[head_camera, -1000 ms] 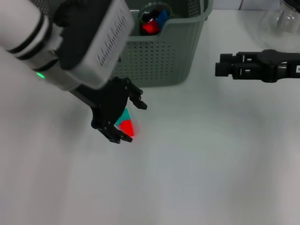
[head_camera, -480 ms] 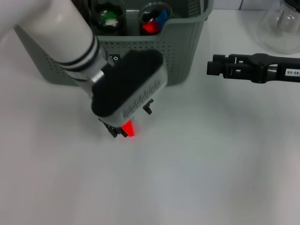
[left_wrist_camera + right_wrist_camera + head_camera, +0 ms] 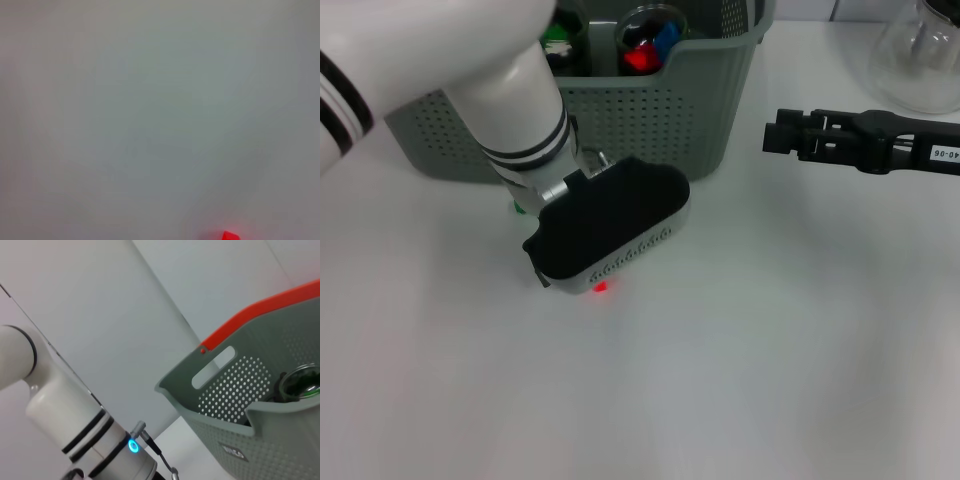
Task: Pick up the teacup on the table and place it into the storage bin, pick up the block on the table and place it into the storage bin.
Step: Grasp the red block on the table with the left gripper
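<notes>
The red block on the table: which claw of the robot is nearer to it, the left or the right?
Left. The left claw is directly over the red block, its wrist housing hiding most of it. The right claw hangs far off to the right, beside the storage bin.

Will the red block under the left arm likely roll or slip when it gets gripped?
Hard to say: only a red sliver of the block shows beneath the left gripper. It looks solid, so probably stiff and light. It lies on the smooth white table, so it could skid if nudged. The right gripper is parked by the storage bin.
</notes>
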Tool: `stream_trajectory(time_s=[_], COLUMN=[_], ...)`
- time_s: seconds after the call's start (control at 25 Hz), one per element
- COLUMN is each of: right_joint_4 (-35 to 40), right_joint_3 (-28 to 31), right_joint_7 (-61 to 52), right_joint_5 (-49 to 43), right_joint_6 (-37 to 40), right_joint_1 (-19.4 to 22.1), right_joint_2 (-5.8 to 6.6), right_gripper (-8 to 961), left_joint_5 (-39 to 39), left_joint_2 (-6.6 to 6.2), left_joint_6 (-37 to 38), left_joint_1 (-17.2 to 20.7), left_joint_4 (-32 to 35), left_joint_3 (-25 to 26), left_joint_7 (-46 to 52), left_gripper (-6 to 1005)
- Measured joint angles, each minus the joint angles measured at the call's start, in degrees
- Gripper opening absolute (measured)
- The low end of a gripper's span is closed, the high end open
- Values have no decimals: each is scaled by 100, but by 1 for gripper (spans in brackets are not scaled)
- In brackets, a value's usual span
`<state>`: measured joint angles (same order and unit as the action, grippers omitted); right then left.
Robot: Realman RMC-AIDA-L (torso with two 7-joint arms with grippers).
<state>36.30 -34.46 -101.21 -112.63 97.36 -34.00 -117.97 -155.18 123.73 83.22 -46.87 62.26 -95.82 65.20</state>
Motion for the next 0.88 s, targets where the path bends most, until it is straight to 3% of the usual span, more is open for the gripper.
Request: stream_trajectory(time_s=[0.48,0.68,0.88], right_joint_4=[-61,-69,-72], right_joint_3=[108,106,73], right_joint_7=[125,131,131], right_joint_5=[6,5,4], right_joint_6=[-2,11,42], right_joint_1=[16,20,34], right_joint_2=[-7,-7,-6], right_gripper=[704,704,704], left_joint_5=[-54,-56,-49], left_joint_2=[-24,-25,-11], left_joint_6=[-325,-415,-396], left_joint_1=[-113,-116,-137], left_joint_4=[-296,-311,-359], left_joint_3=[-351,-411,-479], left_joint_7=[-5,14,52], left_gripper=[750,594,579])
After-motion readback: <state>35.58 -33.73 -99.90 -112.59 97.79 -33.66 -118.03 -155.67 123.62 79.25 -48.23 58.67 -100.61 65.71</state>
